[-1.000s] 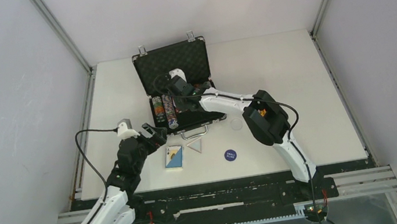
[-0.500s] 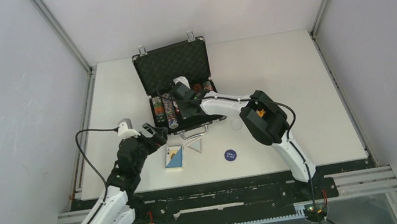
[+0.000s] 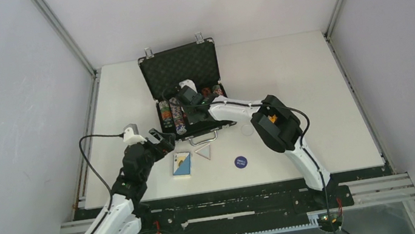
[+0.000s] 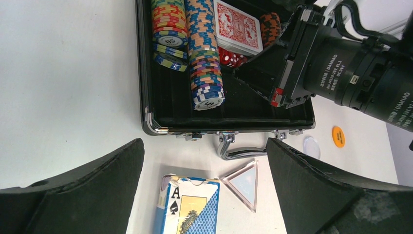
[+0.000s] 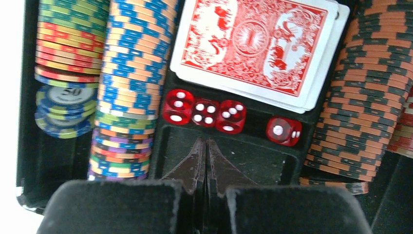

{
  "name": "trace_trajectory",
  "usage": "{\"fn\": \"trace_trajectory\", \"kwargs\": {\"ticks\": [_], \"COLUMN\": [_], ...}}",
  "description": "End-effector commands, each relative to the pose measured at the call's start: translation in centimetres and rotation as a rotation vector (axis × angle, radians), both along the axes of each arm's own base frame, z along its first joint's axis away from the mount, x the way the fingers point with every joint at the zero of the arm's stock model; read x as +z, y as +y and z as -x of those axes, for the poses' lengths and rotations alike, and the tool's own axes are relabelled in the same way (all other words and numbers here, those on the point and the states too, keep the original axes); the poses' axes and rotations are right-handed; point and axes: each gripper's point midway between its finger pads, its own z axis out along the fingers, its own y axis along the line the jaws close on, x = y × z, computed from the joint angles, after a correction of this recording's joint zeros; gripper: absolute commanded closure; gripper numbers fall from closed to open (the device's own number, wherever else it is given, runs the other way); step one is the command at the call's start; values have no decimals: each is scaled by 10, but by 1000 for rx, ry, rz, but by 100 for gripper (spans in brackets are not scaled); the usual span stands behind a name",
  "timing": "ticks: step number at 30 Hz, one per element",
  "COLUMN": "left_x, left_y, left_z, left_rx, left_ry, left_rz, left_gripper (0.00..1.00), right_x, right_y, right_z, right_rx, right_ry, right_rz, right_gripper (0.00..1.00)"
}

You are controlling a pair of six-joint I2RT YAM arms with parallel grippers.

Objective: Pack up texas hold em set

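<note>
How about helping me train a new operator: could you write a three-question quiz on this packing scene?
1. True or false: the blue deck lies on the table, outside the case.
2. How many red dice show in the right wrist view?
3. The right gripper is: A) shut with nothing held; B) shut on a die; C) wide open.

Key: 1 true; 2 four; 3 A.
</note>
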Motion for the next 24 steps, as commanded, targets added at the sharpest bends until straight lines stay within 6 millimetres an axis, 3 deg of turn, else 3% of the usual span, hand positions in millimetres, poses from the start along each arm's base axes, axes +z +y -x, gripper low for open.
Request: {"fn": "trace_trajectory", "kwargs": {"ticks": [1,10,24], "left_x": [6,6,4], "left_y": [-4,-5,-5], "left_z": [-2,-2,-2], "left_rx": [-19,-24,-25], "left_ry": [-35,-36,-32], "left_rz": [4,7,4], "left_gripper": [0,0,0], "right_x": [70,77,21], "right_y": [28,36,29], "right_z": [-14,-18,-28], "right_rx": [23,37,1], "right_ry": [-125,-132,-37], "right_rz": [-118,-129,-116], "right_gripper": [100,100,100]}}
